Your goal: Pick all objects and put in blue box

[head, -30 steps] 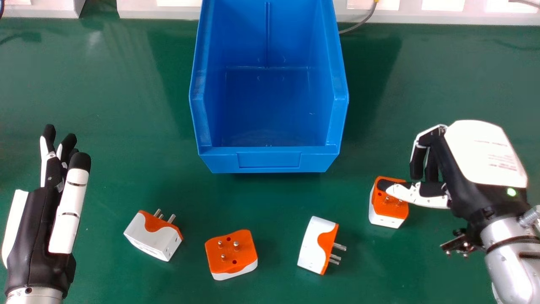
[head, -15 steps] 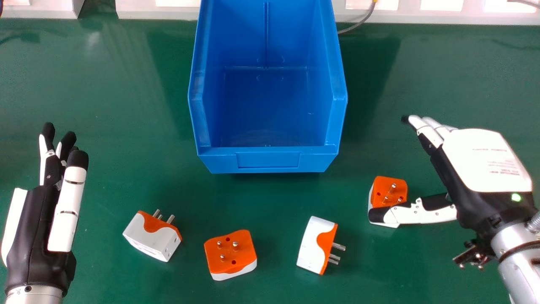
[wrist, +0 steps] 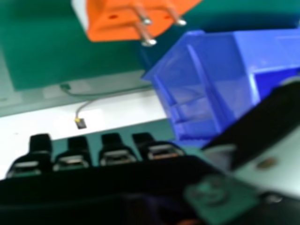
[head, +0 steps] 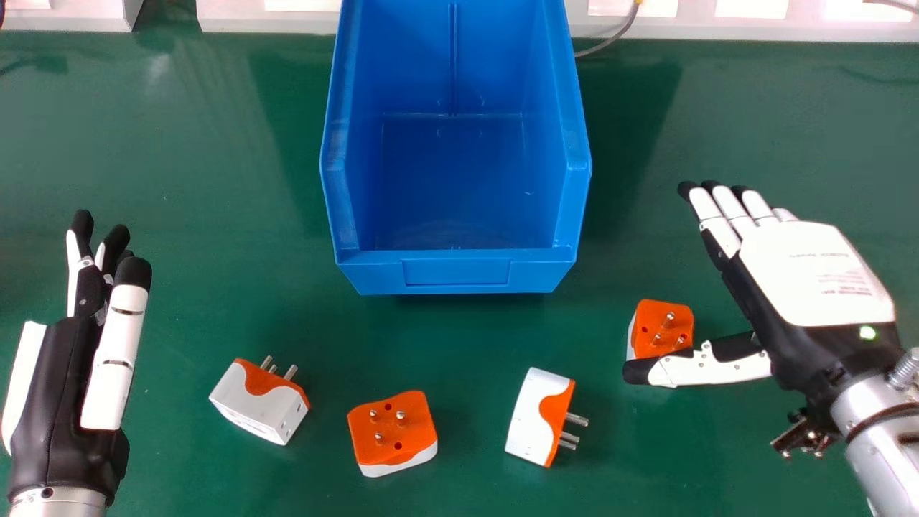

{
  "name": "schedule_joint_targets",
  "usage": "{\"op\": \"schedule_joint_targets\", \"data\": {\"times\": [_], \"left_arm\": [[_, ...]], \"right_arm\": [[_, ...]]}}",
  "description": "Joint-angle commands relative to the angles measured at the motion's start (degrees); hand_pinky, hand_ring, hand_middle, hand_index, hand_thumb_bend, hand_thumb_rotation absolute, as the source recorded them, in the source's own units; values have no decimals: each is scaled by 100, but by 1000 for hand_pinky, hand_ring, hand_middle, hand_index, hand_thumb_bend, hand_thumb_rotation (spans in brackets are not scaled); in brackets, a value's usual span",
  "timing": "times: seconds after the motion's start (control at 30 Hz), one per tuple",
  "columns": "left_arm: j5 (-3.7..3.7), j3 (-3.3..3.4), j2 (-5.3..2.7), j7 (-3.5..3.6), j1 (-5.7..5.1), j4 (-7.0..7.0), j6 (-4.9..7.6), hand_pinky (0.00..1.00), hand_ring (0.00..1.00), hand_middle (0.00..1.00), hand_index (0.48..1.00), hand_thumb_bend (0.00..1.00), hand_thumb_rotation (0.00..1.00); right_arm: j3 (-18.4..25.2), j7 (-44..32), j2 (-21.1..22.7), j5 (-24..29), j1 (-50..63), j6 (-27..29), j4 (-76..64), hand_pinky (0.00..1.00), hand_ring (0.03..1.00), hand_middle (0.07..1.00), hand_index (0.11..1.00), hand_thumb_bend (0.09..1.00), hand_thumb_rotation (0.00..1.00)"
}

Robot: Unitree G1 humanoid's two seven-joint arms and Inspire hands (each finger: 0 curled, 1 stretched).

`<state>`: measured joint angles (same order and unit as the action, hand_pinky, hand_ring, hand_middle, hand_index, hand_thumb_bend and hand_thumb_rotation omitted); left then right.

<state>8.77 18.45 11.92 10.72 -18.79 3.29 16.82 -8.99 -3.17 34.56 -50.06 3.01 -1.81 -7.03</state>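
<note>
In the head view my right hand (head: 811, 273) is open at the right, its thumb across the near side of an orange and white adapter (head: 662, 327) with its pins up. In the right hand view the hand (wrist: 108, 154) has its fingers straight, with the orange adapter (wrist: 126, 18) beyond them. Three more adapters lie on the table: one on its side (head: 542, 418), one pins up (head: 393, 429), one tilted (head: 260, 402). The blue box (head: 456, 271) stands at the centre with nothing inside. My left hand (head: 79, 359) is open at the left.
The green table (head: 194, 179) extends around the box and the adapters. Along its far edge runs a white ledge (head: 747, 30), and a grey cable (head: 610, 42) comes down just right of the box.
My right hand's curled fingers have straightened. Its thumb has shifted from over the adapter's top to its near side, and the hand has moved slightly. The left hand is practically still.
</note>
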Motion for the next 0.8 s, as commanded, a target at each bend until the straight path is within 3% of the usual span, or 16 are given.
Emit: {"op": "schedule_joint_targets", "data": {"times": [0.0,0.07,0.13,0.23,0.37,0.47,0.57,0.6,0.67,0.7,0.73,0.77], "left_arm": [[-78,55,69,-51,-24,140,50,1000,1000,1000,1000,493,940],[-31,64,73,-12,-8,105,88,1000,1000,1000,1000,475,938],[28,76,68,2,0,110,38,1000,1000,1000,1000,479,929],[14,85,74,-12,-24,138,17,1000,1000,1000,1000,479,923],[63,101,85,21,-48,170,-4,1000,1000,1000,1000,494,926],[31,103,84,-1,-74,217,-18,1000,1000,1000,1000,485,933],[158,112,57,51,-90,243,-32,1000,1000,1000,1000,493,915],[154,114,61,46,-103,266,-62,1000,1000,1000,1000,501,898],[232,124,62,95,-77,227,-49,1000,1000,1000,1000,494,895],[371,131,43,145,-54,229,-102,1000,1000,1000,1000,495,893],[458,134,33,173,-47,241,-143,1000,1000,1000,1000,485,865],[439,130,39,158,-67,278,-177,1000,1000,1000,1000,486,855]], "right_arm": [[-23,-117,106,-27,-188,30,26,921,1000,1000,998,894,731],[-75,-209,119,-50,-295,34,168,920,1000,1000,996,885,713],[-172,-258,153,-120,-442,71,407,927,1000,1000,995,882,721],[-316,-363,203,-176,-641,79,686,935,1000,1000,992,882,742],[-503,-365,211,-207,-907,129,1134,903,979,997,971,878,731],[-648,-382,200,-253,-1089,149,1455,895,971,991,963,872,723],[-805,-437,186,-303,-1257,133,1752,893,969,984,958,861,728],[-848,-431,174,-310,-1302,125,1842,893,968,982,956,859,741],[-933,-436,156,-320,-1373,99,1977,884,958,972,944,853,723],[-963,-426,142,-302,-1406,96,2045,885,958,971,943,851,726],[-997,-418,137,-303,-1436,93,2102,883,956,969,939,846,719],[-1028,-414,138,-304,-1457,88,2140,881,955,967,937,844,720]]}}
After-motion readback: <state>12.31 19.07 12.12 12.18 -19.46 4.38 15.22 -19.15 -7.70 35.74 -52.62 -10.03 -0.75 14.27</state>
